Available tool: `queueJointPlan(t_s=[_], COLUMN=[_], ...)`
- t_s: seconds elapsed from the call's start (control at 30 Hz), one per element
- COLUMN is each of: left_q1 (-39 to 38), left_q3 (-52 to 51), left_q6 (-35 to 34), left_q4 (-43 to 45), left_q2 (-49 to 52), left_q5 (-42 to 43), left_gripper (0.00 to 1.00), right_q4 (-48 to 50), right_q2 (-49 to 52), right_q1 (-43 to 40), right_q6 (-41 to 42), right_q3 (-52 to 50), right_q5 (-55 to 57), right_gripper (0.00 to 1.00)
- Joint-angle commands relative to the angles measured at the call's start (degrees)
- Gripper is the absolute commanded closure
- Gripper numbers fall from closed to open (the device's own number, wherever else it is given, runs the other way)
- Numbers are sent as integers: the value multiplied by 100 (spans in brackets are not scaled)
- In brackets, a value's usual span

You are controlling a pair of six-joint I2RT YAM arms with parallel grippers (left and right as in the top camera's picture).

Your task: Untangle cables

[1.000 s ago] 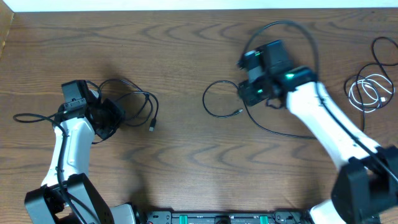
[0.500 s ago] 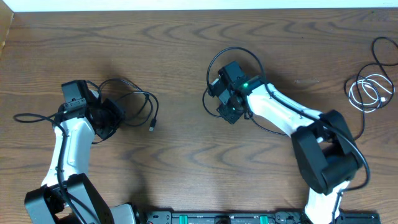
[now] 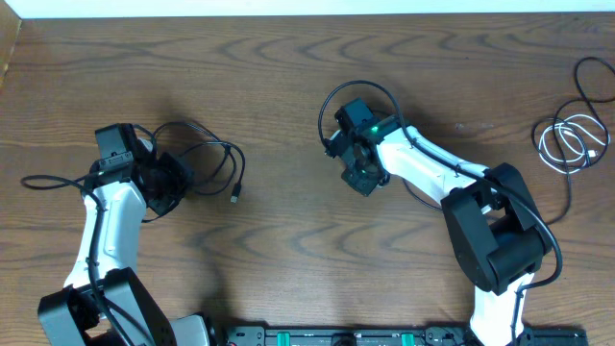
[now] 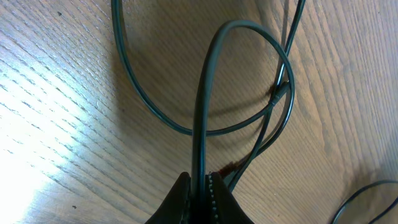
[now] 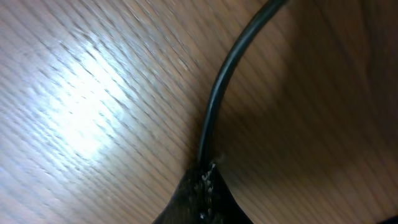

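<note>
My left gripper (image 3: 165,183) is shut on a black cable (image 3: 223,145) that lies in loose loops at the left of the table, its plug end (image 3: 235,196) to the right. In the left wrist view the jaws (image 4: 200,186) pinch one strand of that cable (image 4: 205,106), which loops over other strands. My right gripper (image 3: 360,163) is shut on a second black cable (image 3: 324,104) that lies under it near the table's middle. In the right wrist view the jaws (image 5: 205,183) clamp that strand (image 5: 217,106) low over the wood. A coiled white cable (image 3: 560,135) lies at the far right.
Another black cord (image 3: 583,77) runs by the white coil at the right edge. A thin black cord (image 3: 48,180) trails left of the left arm. The robot's base bar (image 3: 327,336) is at the front edge.
My right gripper has swung left and toward the front. The left arm and its cable have not moved.
</note>
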Motion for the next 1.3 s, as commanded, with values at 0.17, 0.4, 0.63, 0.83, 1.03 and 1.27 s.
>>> queueJointPlan(t_s=[0.17, 0.4, 0.63, 0.83, 1.03, 1.27], left_q1=[-13, -13, -13, -13, -13, -13], left_q3=[-28, -28, -28, -28, -28, -28], left_q6=[96, 96, 96, 96, 96, 96], left_q4=[-13, -11, -13, -11, -11, -13], left_q2=[20, 20, 20, 20, 20, 20], left_q5=[28, 28, 28, 31, 28, 31], left_gripper=[91, 92, 91, 92, 92, 91], right_q4=[-179, -199, -450, -544, -584, -400], right_q2=[-378, -1512, -1766, -1606, -1600, -1600], right_q1=[-122, -748, -1864, -2973, -3386, -2986], right_q6=[785, 1847, 2439, 2929, 2918, 1768], right_q3=[13, 13, -15, -90, -111, -452], right_q5=[820, 1878, 1875, 973, -1016, -1198], right_gripper=[99, 99, 99, 98, 68, 55])
